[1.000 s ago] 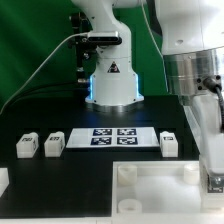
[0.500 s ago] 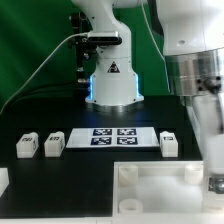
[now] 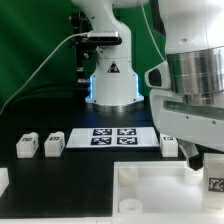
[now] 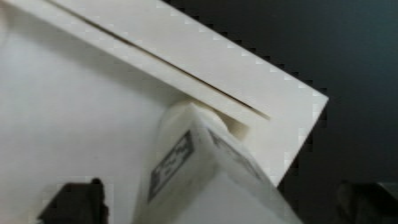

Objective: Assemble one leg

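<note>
A leg (image 3: 214,184), a small white block with a square marker, stands upright in the near corner of the large white tray-like piece (image 3: 150,190) at the exterior view's right. My gripper (image 3: 208,168) is straddling it from above. In the wrist view the leg (image 4: 231,170) rises between my two dark fingertips (image 4: 75,200), with a gap showing on each side, so the jaws are open around it. Three more legs lie on the table: two at the left (image 3: 26,146) (image 3: 53,144) and one at the right (image 3: 169,144).
The marker board (image 3: 112,137) lies flat in the middle of the black table. The arm's base (image 3: 112,85) stands behind it. A white part (image 3: 3,180) sits at the exterior view's left edge. The tray-like piece fills much of the wrist view (image 4: 107,90).
My wrist has turned over the leg at the tray's corner. The leg has stayed in place. The other legs have not moved.
</note>
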Available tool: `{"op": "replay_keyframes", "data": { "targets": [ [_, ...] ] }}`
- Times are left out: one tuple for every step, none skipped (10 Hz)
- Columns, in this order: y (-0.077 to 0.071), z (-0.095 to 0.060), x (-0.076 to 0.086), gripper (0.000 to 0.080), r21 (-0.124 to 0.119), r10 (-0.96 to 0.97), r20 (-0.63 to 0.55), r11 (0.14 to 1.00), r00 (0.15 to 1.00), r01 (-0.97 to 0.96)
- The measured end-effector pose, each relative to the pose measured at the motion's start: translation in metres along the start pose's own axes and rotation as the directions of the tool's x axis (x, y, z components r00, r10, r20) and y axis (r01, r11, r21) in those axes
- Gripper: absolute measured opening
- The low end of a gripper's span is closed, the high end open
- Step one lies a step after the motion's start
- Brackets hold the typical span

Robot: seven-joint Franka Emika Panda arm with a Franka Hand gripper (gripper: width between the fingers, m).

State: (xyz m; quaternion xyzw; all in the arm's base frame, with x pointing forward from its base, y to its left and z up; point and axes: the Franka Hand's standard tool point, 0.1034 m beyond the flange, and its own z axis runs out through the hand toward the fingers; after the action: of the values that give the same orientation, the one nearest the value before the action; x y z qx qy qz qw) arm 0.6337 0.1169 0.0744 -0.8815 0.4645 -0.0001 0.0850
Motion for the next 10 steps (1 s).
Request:
{"op": "replay_keyframes", "data": {
  "targets": [
    [0.0, -0.002, 0.0, 0.0649, -0.028, -0.237, -0.005, 0.971, 0.971, 0.237],
    [0.0, -0.003, 0.003, 0.0649, -0.042, -0.436, -0.009, 0.9, 0.9, 0.435],
    [0.005, -0.001, 0.006, 0.0649, -0.047, -0.546, 0.0, 0.837, 0.838, 0.546],
    [0.01, 0.001, 0.01, 0.0649, -0.051, -0.609, 0.003, 0.792, 0.793, 0.608],
    [0.009, 0.0, 0.01, 0.0646, -0.055, -0.634, 0.003, 0.772, 0.774, 0.633],
    [0.009, 0.001, 0.01, 0.0646, -0.054, -0.591, 0.001, 0.805, 0.806, 0.591],
    [0.009, 0.0, 0.01, 0.042, -0.054, -0.595, 0.001, 0.803, 0.804, 0.594],
    [0.009, 0.001, 0.01, 0.042, -0.052, -0.556, -0.001, 0.83, 0.831, 0.555],
    [0.009, 0.001, 0.01, 0.0292, -0.052, -0.484, -0.005, 0.874, 0.875, 0.483],
    [0.009, 0.001, 0.01, 0.0293, -0.052, -0.429, -0.008, 0.902, 0.903, 0.428]
  ]
}}
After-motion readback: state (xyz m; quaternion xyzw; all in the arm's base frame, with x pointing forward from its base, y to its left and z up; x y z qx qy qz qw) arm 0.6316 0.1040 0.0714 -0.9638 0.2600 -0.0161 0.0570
